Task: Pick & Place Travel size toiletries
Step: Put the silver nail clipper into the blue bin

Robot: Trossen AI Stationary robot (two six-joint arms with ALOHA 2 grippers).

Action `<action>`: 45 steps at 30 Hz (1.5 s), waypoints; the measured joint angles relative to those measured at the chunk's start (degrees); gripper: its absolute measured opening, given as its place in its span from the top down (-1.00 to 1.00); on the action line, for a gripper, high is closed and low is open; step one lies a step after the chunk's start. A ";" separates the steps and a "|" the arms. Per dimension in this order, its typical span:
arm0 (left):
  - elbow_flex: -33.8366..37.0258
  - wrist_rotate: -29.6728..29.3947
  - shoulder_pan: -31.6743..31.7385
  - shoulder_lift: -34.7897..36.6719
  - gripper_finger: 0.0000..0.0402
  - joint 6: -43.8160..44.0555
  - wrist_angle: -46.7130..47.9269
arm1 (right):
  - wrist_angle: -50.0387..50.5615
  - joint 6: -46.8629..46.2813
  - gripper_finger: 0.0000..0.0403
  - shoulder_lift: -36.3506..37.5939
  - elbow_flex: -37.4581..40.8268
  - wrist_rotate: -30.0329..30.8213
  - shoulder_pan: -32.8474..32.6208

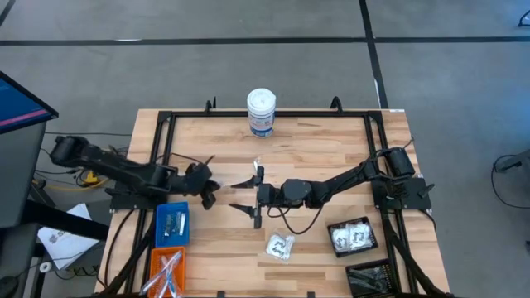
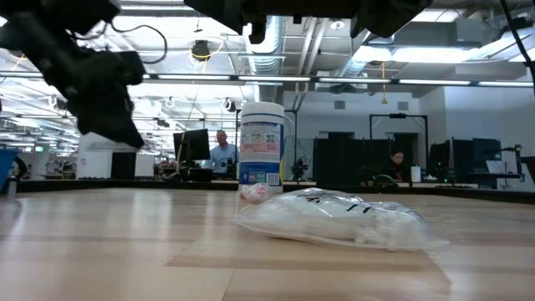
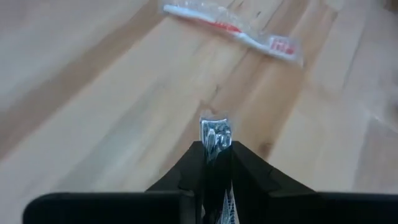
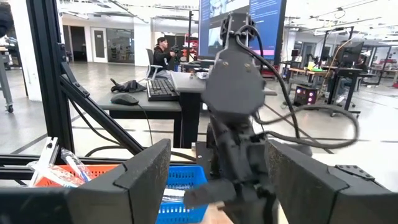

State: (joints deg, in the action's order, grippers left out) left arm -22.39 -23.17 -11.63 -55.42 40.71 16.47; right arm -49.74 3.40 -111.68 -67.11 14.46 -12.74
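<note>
My left gripper (image 1: 207, 190) hangs above the table just beyond the blue bin (image 1: 172, 223), shut on a small silver-blue tube (image 3: 214, 134). My right gripper (image 1: 240, 195) is open at mid-table, its fingers pointing at the left gripper and touching nothing. A white-and-red stick in a clear wrapper (image 1: 258, 172) lies flat on the wood, also in the left wrist view (image 3: 236, 28). A clear crinkly packet with white contents (image 1: 280, 246) lies flat near the table's near edge, and it shows in the low view (image 2: 334, 219). My left gripper pinches the silver-blue tube between its two shut fingers (image 3: 186, 168). The tube lies along the fingers and its crimped end (image 3: 214, 127) sticks out past their tips. It is lifted clear of the table. The fingers hide the rest of the tube.
A tall white canister with a blue label (image 1: 261, 112) stands near the far edge. The blue bin and an orange bin (image 1: 166, 269) hold items at the near left. Two black bins (image 1: 352, 237) (image 1: 368, 277) sit near right. A black frame (image 1: 273, 116) borders the table.
</note>
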 joint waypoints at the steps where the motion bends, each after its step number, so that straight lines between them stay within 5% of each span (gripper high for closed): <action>1: 0.00 0.01 -0.90 1.03 0.77 1.71 1.47 | 0.00 0.00 -0.27 0.00 0.00 -0.02 0.12; 11: -0.51 5.60 -13.29 3.57 0.77 16.55 8.71 | 0.00 0.00 -0.27 0.00 0.00 -0.02 0.16; 23: -17.28 2.49 -29.92 3.59 0.77 39.71 37.13 | 0.00 0.00 -0.27 0.00 0.00 -0.01 0.23; 28: -18.42 3.84 -34.31 3.33 0.77 49.39 42.25 | 0.00 0.00 -0.27 0.00 0.00 -0.02 0.21; 34: -18.27 9.33 -38.17 -0.70 0.77 60.61 50.70 | 0.00 0.00 -0.27 0.00 0.00 -0.02 0.21; 45: -18.27 12.49 -40.57 -12.64 0.75 68.02 50.57 | 0.00 -0.46 -0.27 0.00 0.00 -0.02 0.25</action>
State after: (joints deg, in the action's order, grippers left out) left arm -40.66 -10.68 -52.21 -68.06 108.73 67.05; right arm -49.74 2.94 -111.68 -67.11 14.44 -12.49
